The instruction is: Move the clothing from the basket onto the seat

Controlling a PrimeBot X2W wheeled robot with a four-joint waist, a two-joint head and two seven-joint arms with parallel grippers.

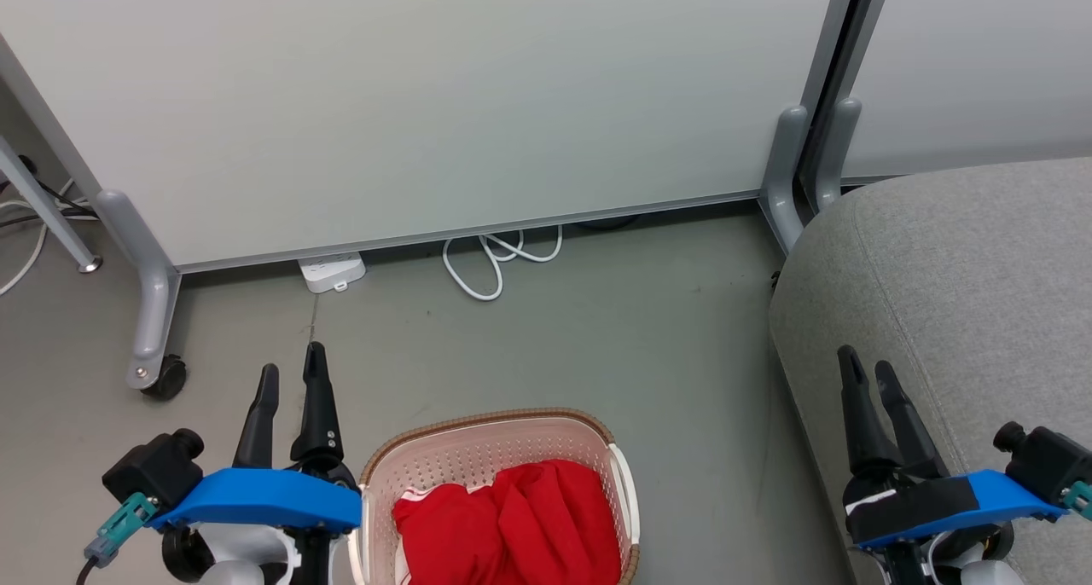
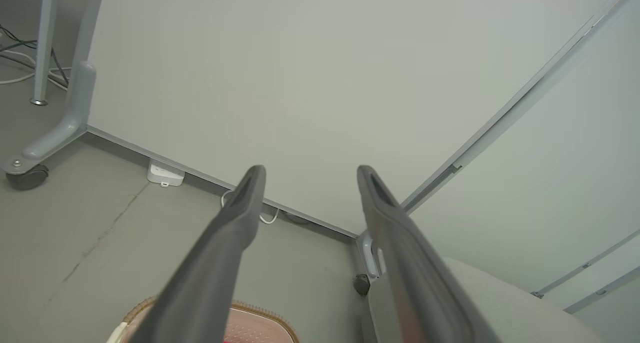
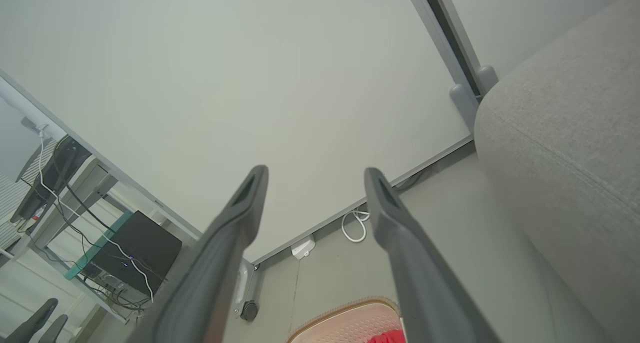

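Since the bright red soft clothing (image 1: 512,525) is bunched up inside the cream-white plastic basket (image 1: 495,416) with holes and a brown rim, I see none of it on the big light grey cloth seat (image 1: 955,286) yet. The basket sits on the grey floor (image 1: 597,329) near the seat, so the trip looks short. The left gripper (image 1: 292,359) hangs just beside the basket's left edge, its two dark fingers (image 1: 317,397) apart and empty. The right gripper (image 1: 863,359) hangs over the seat's edge, fingers apart and empty too. I think both are spread wide to be ready to grab.
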